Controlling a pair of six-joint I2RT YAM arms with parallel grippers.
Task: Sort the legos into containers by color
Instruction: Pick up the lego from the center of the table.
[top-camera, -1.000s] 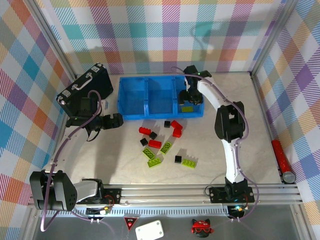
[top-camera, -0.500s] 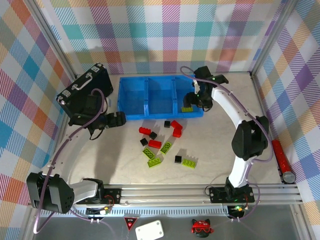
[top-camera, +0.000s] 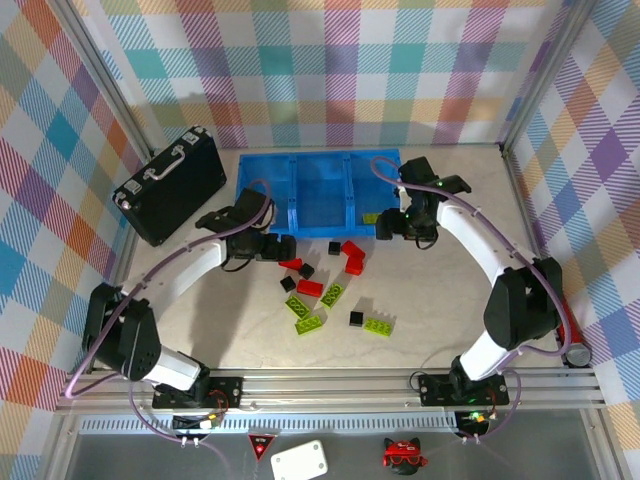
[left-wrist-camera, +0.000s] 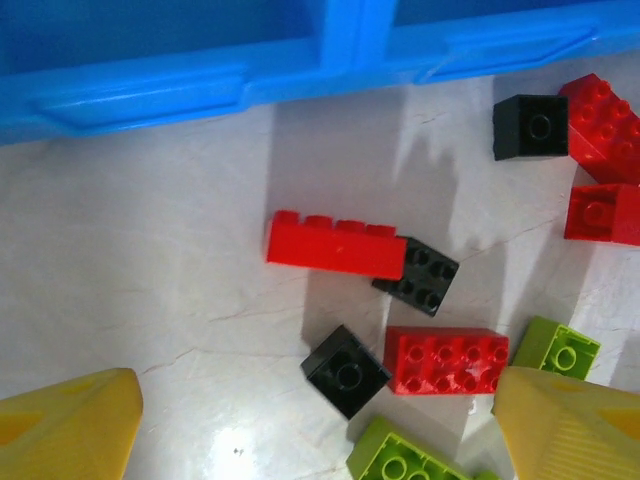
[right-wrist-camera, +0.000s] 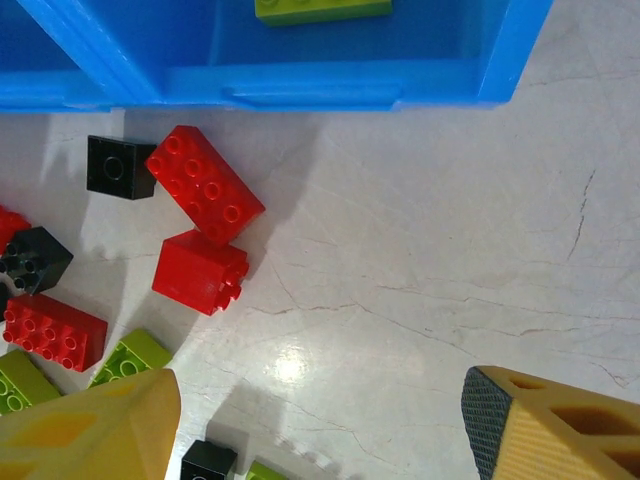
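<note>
Target, judged likeliest: long red brick (left-wrist-camera: 335, 245). Lay just on near side of blue tray (left-wrist-camera: 150, 95), long axis left-right along closing line of wide-spread, empty left gripper (top-camera: 284, 248); lay farther from right gripper (right-wrist-camera: 318, 405), also wide.

A robot lab test cell was shown, not a home. The counter (top-camera: 200, 335) was enclosed by plaid-printed backdrop panels (top-camera: 330, 70) held in aluminium frame posts (top-camera: 98, 90). The left arm (top-camera: 180, 272) and right arm (top-camera: 482, 248) were bolted to a slotted aluminium rail (top-camera: 330, 385) at the near edge. Status lights (top-camera: 472, 415) were lit at the bases.
</note>
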